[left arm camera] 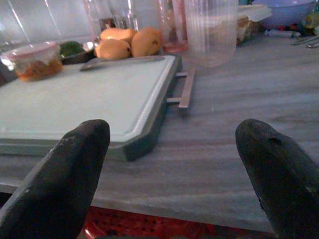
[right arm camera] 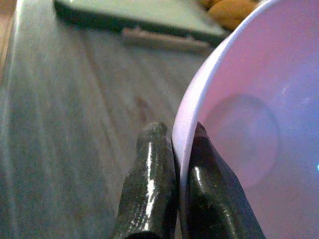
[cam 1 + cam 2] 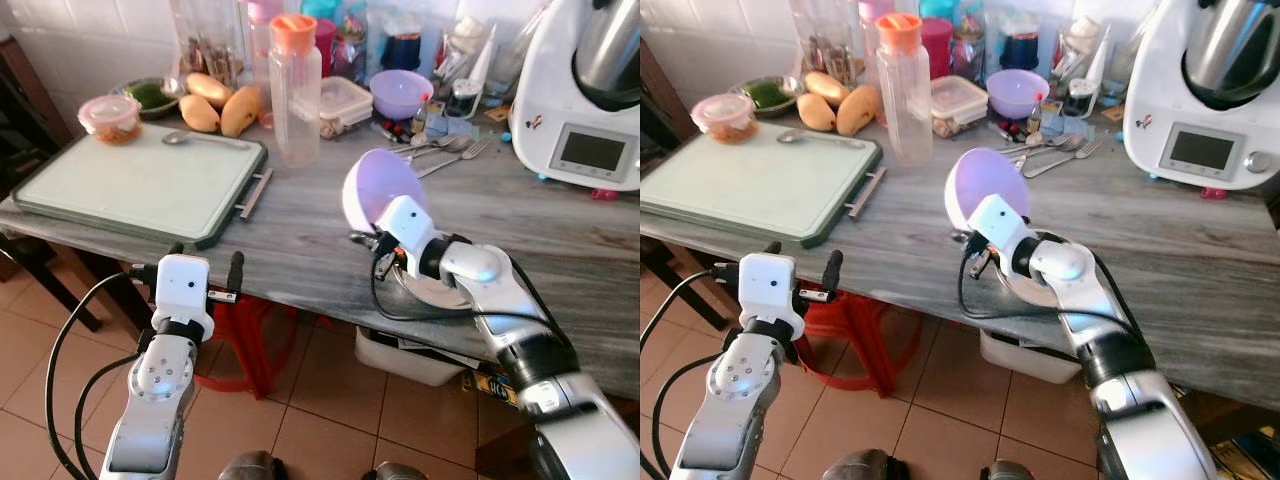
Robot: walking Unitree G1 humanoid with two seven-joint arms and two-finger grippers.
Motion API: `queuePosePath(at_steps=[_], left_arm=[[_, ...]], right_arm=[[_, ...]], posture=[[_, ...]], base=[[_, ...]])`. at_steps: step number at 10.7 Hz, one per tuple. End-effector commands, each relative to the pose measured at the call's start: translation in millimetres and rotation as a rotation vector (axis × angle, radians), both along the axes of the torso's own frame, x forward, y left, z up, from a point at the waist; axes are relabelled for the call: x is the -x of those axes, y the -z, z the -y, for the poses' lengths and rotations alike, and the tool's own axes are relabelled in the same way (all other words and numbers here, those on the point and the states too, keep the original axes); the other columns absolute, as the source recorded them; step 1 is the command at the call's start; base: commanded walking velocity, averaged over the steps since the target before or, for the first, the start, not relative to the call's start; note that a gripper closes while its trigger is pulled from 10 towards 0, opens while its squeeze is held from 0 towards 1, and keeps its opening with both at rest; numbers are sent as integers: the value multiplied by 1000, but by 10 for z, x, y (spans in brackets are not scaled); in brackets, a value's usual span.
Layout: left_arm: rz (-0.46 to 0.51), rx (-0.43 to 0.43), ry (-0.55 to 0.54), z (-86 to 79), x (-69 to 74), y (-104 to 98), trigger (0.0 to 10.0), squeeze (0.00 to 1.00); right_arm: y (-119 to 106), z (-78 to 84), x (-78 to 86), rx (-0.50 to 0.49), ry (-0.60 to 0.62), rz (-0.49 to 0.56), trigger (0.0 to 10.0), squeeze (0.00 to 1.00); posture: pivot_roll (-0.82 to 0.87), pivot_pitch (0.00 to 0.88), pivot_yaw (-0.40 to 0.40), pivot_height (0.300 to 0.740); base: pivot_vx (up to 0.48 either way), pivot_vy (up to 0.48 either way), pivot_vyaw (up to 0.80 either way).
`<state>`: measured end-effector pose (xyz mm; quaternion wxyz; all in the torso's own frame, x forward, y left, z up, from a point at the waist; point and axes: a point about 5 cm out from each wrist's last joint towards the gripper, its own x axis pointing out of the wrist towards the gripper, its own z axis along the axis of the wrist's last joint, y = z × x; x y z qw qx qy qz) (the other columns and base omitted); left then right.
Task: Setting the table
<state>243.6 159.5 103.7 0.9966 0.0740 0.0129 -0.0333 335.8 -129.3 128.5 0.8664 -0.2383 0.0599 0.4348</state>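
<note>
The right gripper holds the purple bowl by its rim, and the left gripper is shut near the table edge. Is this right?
Not quite: the left gripper is open, its fingers spread wide in the left wrist view. The right gripper does hold the purple bowl by its rim.

Right gripper (image 2: 172,149) pinches a bowl rim between closed fingers, arm reaching in from five o'clock; left gripper (image 3: 205,268) hovers at seven o'clock, its fingers (image 1: 75,164) spread wide
</note>
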Motion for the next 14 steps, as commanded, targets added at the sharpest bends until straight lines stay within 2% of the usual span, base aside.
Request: queuePosePath(at_steps=[1, 2, 5, 6, 7, 12, 14], left_arm=[[-1, 5, 10, 7, 16, -26, 10000, 0], [-7, 8, 12, 14, 30, -27, 10000, 0], [-18, 12, 8, 16, 40, -17, 10000, 0], [-26, 17, 10, 33, 41, -9, 10000, 0], [-34, 19, 13, 41, 39, -1, 10000, 0], [-68, 29, 22, 61, 15, 45, 10000, 0], [-73, 30, 26, 67, 9, 57, 10000, 0]], right_arm=[[-19, -63, -7, 27, -65, 15, 10000, 0], [43, -117, 12, 53, -131, 3, 10000, 0], [86, -147, 26, 100, -205, 11, 10000, 0], [100, -119, 6, 142, -211, 24, 10000, 322], [111, -83, -9, 159, -206, 25, 10000, 1000], [64, 4, -62, 225, -203, 87, 10000, 1000], [-78, -10, -109, 204, -195, 146, 10000, 1000]], posture=[[39, 0, 20, 740], [44, 0, 20, 740], [44, 0, 17, 740], [43, 0, 17, 740], [42, 0, 15, 740], [40, 0, 18, 740], [38, 0, 19, 740]], base=[[0, 0, 0], [0, 0, 0], [0, 0, 0], [0, 0, 0], [0, 0, 0], [0, 0, 0], [0, 0, 0]])
